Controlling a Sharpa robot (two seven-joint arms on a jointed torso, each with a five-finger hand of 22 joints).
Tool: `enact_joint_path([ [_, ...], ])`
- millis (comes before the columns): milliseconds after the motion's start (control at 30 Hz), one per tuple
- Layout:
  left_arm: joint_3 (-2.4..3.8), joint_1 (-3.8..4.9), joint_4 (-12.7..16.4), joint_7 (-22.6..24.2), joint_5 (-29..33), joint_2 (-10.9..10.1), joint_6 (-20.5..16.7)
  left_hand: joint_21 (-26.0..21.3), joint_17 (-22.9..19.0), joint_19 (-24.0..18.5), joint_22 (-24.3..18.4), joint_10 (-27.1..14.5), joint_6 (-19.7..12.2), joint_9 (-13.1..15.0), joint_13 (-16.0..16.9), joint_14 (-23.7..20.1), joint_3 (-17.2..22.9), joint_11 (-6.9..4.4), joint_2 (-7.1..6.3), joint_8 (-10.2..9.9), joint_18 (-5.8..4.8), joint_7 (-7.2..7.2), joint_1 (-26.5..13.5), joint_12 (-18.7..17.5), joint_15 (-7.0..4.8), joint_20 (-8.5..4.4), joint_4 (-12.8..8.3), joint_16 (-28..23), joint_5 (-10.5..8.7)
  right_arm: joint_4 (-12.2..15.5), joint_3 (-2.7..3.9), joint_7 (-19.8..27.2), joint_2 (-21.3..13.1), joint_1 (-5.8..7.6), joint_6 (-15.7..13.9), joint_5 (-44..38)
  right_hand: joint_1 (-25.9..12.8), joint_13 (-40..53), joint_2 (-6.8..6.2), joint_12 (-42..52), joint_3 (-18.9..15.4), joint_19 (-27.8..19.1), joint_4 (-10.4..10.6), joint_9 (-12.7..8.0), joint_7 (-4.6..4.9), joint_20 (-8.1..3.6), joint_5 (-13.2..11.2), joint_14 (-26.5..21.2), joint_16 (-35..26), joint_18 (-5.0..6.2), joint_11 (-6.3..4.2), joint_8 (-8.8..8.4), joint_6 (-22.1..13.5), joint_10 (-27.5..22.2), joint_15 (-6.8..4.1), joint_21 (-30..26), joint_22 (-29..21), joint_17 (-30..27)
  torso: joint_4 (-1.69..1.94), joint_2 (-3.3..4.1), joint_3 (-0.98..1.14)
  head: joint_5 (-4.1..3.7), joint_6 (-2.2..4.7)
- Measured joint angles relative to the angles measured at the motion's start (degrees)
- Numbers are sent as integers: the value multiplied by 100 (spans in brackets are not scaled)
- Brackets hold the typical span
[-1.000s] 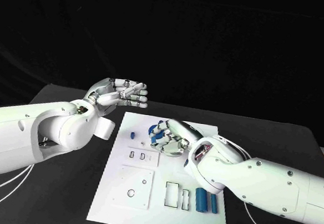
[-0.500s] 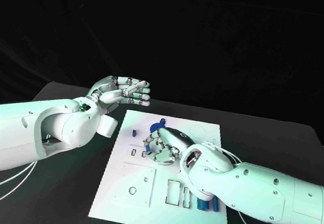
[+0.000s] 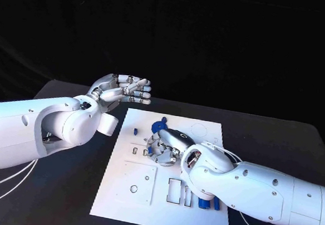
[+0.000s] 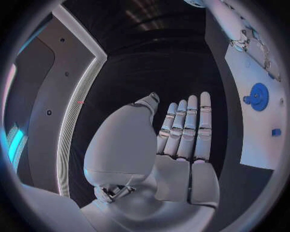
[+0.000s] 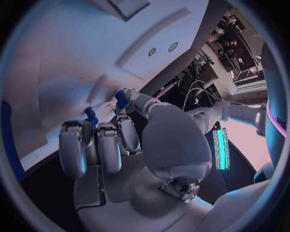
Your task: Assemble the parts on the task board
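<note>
The right hand (image 3: 166,147) rests low over the upper middle of the white task board (image 3: 131,198), its fingers curled down toward the plate. In the right wrist view, a small blue part (image 5: 121,98) sits between a fingertip and the thumb, so the hand is pinching it; a second small blue peg (image 5: 91,116) shows just beside the fingers (image 5: 108,145) against the board surface.

Just past that hand, a round blue gear (image 3: 158,126) lies on the board. A tiny blue piece (image 3: 134,132) stands near the board's left edge. Nearer the robot, partly covered by the right arm, blue cylinders (image 3: 202,202) lie side by side next to rectangular cut-outs.

The left hand (image 3: 123,90) is raised off the board's far left corner, above the black bench (image 3: 280,139). It holds nothing; in the left wrist view its fingers (image 4: 188,130) lie straight and close together with the thumb beside them.
</note>
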Motion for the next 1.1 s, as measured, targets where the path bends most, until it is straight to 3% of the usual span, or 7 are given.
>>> enact_joint_path([
  [600,0,0,5,-8,0,-22,0,0,5,0,-4,16,0,0,-1,0,0,16,0,0,0,0,0,0,0,0,0,0,0,-37,1,-53,-7,-12,50,-196,-29,4,-30,0,-16,0,-15,137,-28,0,-9,0,0,0,0,-1,-13,0,0,0,-1,4,0,-2,1,-13,-53],
  [1100,0,0,0,-12,0,-21,1,0,4,0,-3,16,0,0,4,0,0,16,0,0,0,0,0,0,0,0,0,0,0,-47,-2,-52,-9,-34,38,-287,-135,3,-214,-24,-110,0,-32,141,-34,0,-44,0,0,1,0,2,-8,0,0,-18,-2,4,1,-3,0,-7,-54],
])
